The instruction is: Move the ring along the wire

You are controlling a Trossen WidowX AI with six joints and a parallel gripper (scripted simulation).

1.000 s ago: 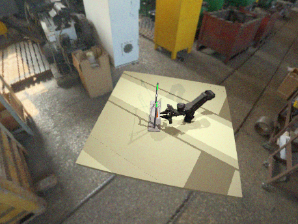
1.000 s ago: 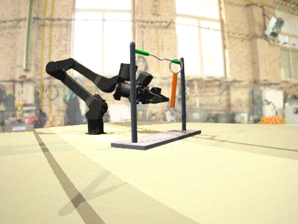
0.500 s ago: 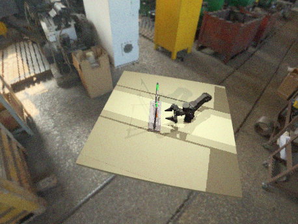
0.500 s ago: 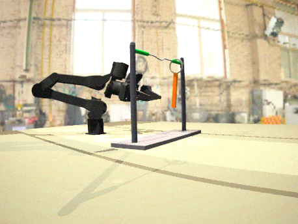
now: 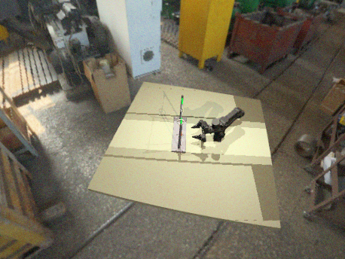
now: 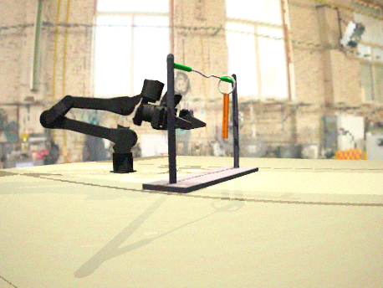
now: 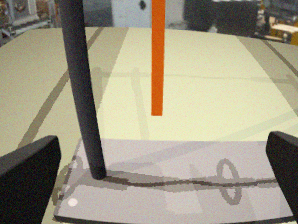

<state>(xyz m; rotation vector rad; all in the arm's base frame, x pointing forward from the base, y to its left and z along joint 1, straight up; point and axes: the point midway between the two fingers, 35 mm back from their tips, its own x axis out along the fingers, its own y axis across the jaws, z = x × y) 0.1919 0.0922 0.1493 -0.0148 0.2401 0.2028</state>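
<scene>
Top: distant, looks steeply down on whole table (image 5: 181,188) (image 6: 188,234) (image 7: 210,90); Exterior: low, side-on, nearer; Wrist: closest, between jaws (image 5: 197,132) (image 6: 201,119), facing handle (image 6: 225,116) (image 7: 157,65); Shared by exterior and wrist: handle, board (image 6: 201,180) (image 7: 150,155).

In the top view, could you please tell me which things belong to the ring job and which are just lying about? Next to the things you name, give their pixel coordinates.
Job: ring (image 5: 178,121) (image 6: 219,87), wire (image 5: 181,110) (image 6: 199,73), end effector (image 5: 193,132) (image 6: 206,125) (image 7: 166,145).
Lying about: cardboard box (image 5: 114,88), yellow cabinet (image 5: 205,30), red bin (image 5: 253,41).

Wrist cam: ring out of frame above; I get only the lower part of the orange handle (image 7: 157,60). Near post (image 7: 80,85) top cut off too. Jaws cropped at L/R edges. Top cam: handle too small for me to read well; bkgd blurred in exterior view.
</scene>
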